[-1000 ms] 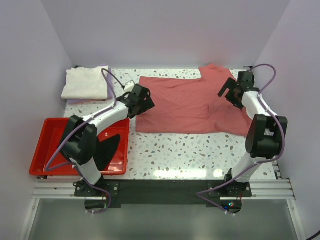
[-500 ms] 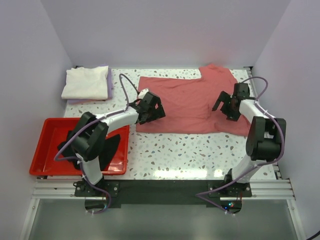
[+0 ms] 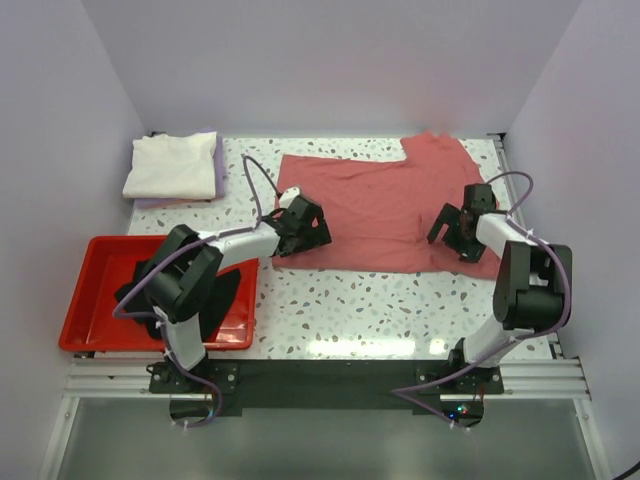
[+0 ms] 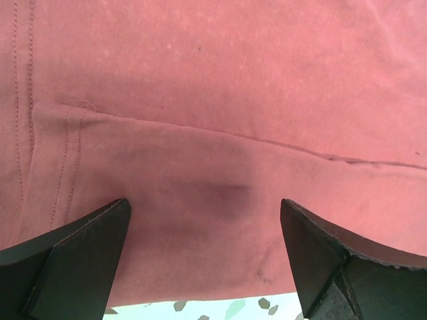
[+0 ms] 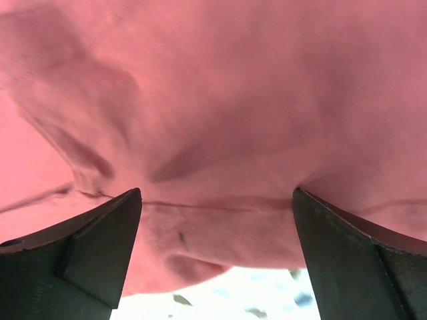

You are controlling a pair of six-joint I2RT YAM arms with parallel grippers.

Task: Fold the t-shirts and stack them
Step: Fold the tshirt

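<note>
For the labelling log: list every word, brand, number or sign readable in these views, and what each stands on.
No readable text in any view.
The red t-shirt is plain, showing only seams and stitching up close.
The cream t-shirt, folded at the far left, carries no print.
The red tray shows no label or marking.

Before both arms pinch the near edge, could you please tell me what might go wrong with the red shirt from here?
1. Under the open left claw, the salmon t-shirt seems to lie in overlapping layers near its edge, so a pinch might catch only the top layer.
2. Under the open right claw the cloth is rumpled, so folding from here could trap creases.
</note>
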